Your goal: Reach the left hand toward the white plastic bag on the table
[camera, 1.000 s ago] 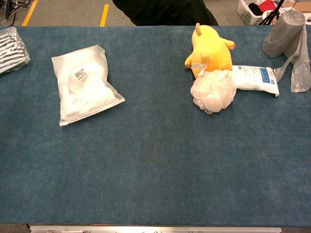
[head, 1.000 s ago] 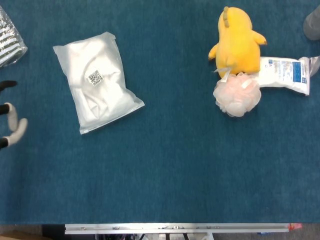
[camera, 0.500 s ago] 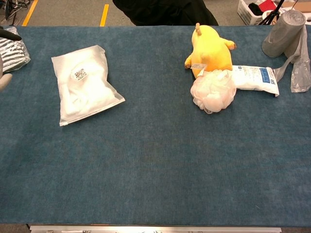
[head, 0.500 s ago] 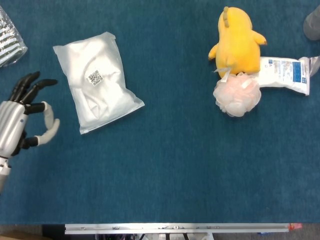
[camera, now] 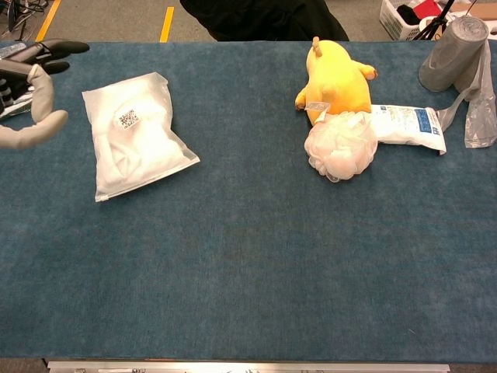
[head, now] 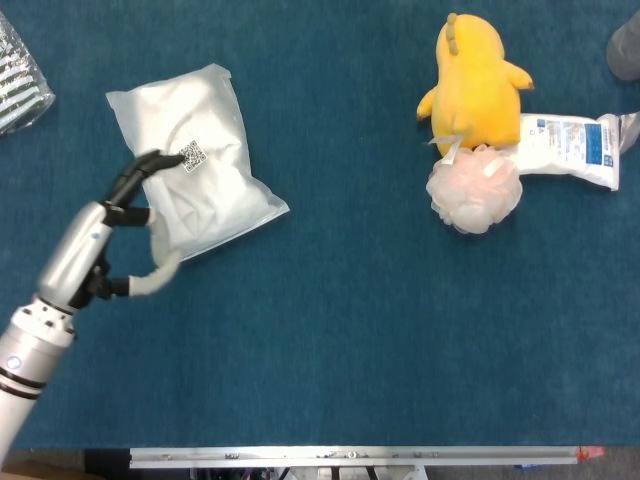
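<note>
The white plastic bag (head: 195,160) lies flat on the blue table at the left, its QR label facing up; the chest view shows the bag (camera: 132,134) too. My left hand (head: 128,222) comes in from the lower left with its fingers spread and holds nothing. In the head view its dark fingertips (head: 150,163) overlap the bag's left edge, with the pale thumb (head: 160,276) below the bag's lower corner. In the chest view the left hand (camera: 27,93) shows just left of the bag, apart from it. I cannot tell whether it touches the bag. No right hand shows in either view.
A yellow plush toy (head: 475,80), a pale bath pouf (head: 474,190) and a white-and-blue packet (head: 572,148) lie at the far right. A grey roll of bags (camera: 457,48) stands at the back right. A striped clear pack (head: 18,85) sits at the far left edge.
My left hand has moved in from the left edge toward the bag, rightward and forward, until its fingertips overlap the bag's left side in the head view. The bag has not moved.
</note>
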